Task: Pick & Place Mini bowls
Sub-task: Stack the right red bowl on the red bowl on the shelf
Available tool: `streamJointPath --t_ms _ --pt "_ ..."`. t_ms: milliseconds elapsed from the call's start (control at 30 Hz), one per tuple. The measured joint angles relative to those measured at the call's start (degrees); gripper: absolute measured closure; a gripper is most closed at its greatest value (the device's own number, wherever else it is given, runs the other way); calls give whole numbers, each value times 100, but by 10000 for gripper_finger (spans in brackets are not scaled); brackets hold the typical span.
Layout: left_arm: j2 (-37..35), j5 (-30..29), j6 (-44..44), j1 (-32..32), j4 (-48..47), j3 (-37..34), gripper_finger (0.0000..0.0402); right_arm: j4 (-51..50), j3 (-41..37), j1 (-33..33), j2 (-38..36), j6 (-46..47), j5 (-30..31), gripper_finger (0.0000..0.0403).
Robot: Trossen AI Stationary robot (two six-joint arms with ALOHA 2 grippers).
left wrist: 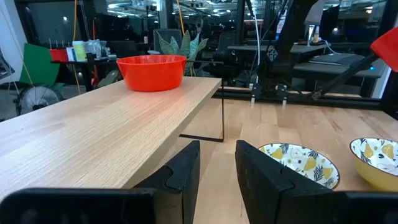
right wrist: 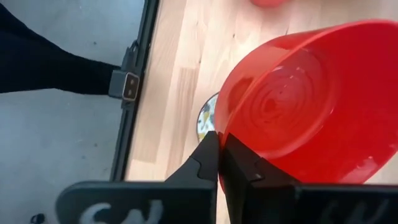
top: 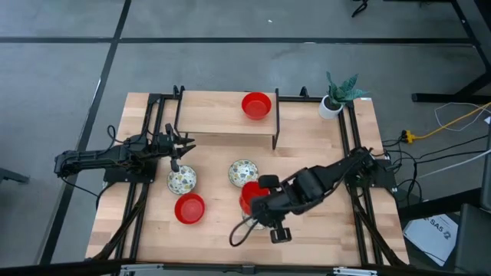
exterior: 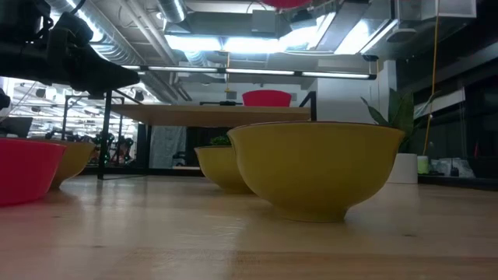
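Overhead, the right claw [right wrist: 219,155] is clenched on a red bowl's [right wrist: 311,106] rim above the bench [top: 215,230], while the left claw [top: 178,146] is held level, part open, beside a raised shelf.

The left gripper [left wrist: 216,171] is held level with its two dark fingers [left wrist: 184,167] slightly apart and nothing between them. A red bowl [left wrist: 152,71] stands on a raised wooden shelf [left wrist: 93,134]. On the bench [left wrist: 298,121] below, two patterned bowls [left wrist: 300,162] [left wrist: 375,160] sit near each other, apart.
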Motion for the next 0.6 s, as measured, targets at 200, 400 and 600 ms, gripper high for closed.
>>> streamJointPath --t_ms 200,400,600 --pt "1 0 0 -1 -2 0 304 96 0 -201 0 -459 5 395" --pt "-1 0 0 -1 -2 0 304 107 -2 -467 0 -882 105 395" --pt "-1 0 0 1 -2 0 304 216 -2 -741 0 -1382 129 395"
